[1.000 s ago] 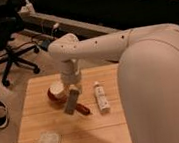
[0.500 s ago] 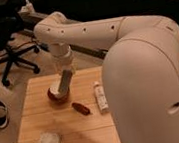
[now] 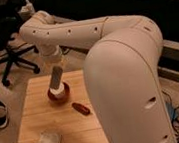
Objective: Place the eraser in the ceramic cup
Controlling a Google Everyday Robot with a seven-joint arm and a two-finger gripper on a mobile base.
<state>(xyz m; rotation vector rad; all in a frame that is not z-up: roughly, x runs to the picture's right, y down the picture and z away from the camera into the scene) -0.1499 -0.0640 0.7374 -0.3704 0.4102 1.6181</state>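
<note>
The ceramic cup, red-brown with a pale inside, stands on the wooden table near its far edge. My gripper, a grey oblong end on the white arm, points almost straight down, well above the cup's mouth. I cannot make out the eraser as a separate thing; it is either hidden at the gripper's tip or in the cup.
A small red oblong object lies just right of the cup. A pale squarish pad lies at the front left. My large white arm body covers the table's right side. An office chair stands on the floor at the back left.
The gripper has swung from above the red oblong object back and left, and now hangs right over the cup.
</note>
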